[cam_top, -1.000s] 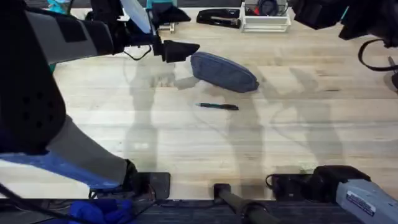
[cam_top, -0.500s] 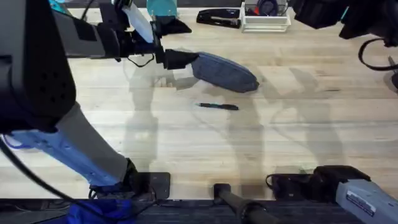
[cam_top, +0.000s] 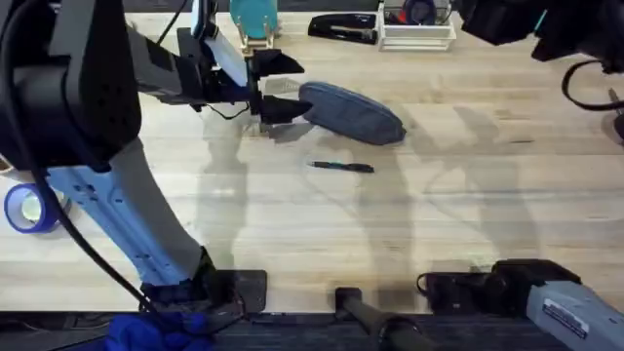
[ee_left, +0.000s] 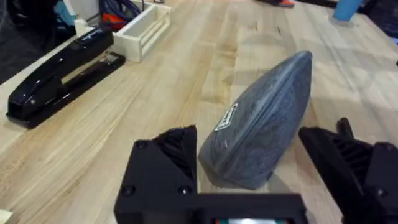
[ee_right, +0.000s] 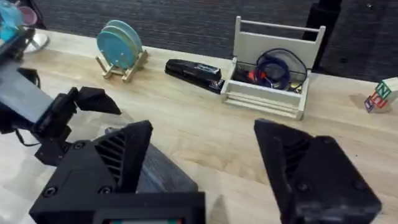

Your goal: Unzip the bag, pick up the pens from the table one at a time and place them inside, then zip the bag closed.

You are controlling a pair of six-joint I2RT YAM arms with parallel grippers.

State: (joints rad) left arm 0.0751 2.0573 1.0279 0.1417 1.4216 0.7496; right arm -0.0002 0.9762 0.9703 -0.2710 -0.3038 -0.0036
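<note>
The bag (cam_top: 352,111) lay closed on the bench (cam_top: 292,224), its long axis slanting from the end nearest the left hand (cam_top: 278,88) away toward the right arm's side and slightly nearer the arm bases. The left hand had its two black fingers spread wide, one to each side of that near end of the bag. In the left wrist view the rounded tip of the bag (ee_left: 258,143) sat between the fingers, close to them, though whether either finger touched the fabric could not be told. So the hand faced the bag end-on, looking straight down its length, not across it.

The pen (cam_top: 341,167) lay just on the base side of the bag, apart from it, its own axis nearly level across the bench and roughly parallel to the bag. Beyond the bag, at the far edge of the bench, stood the black stapler (cam_top: 343,27) and a white tray (cam_top: 417,29), both well clear.

The right hand (ee_right: 202,168) hung high off to the right of the bag, toward the far edge, with its fingers spread and nothing between them; it was clearly the farther of the two. The left hand was the nearer one and, in my judgement, best placed to pin the bag's end so the zipper could be drawn along the long axis.
</note>
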